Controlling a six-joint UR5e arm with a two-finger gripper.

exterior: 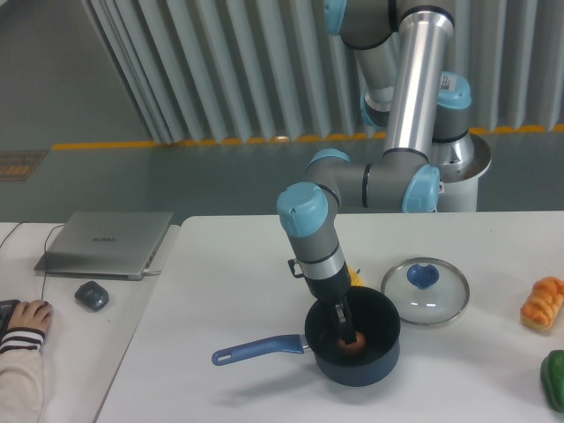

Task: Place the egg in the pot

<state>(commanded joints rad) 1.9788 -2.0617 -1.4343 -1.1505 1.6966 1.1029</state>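
The dark navy pot (352,339) with its long blue handle (258,347) stands at the front middle of the white table. Inside it, on the black bottom, lies the small brown-orange egg (351,345). My gripper (345,331) reaches down into the pot from above. Its dark fingertips sit just above the egg, which is below them rather than between them, so the gripper looks open. The pot wall hides part of the fingers.
A glass lid with a blue knob (426,291) lies right of the pot. A yellow item (354,278) peeks out behind the arm. Orange bread (542,303) and a green item (553,379) are at the right edge. Laptop (106,242), mouse (92,295) and a person's hand (26,315) are at left.
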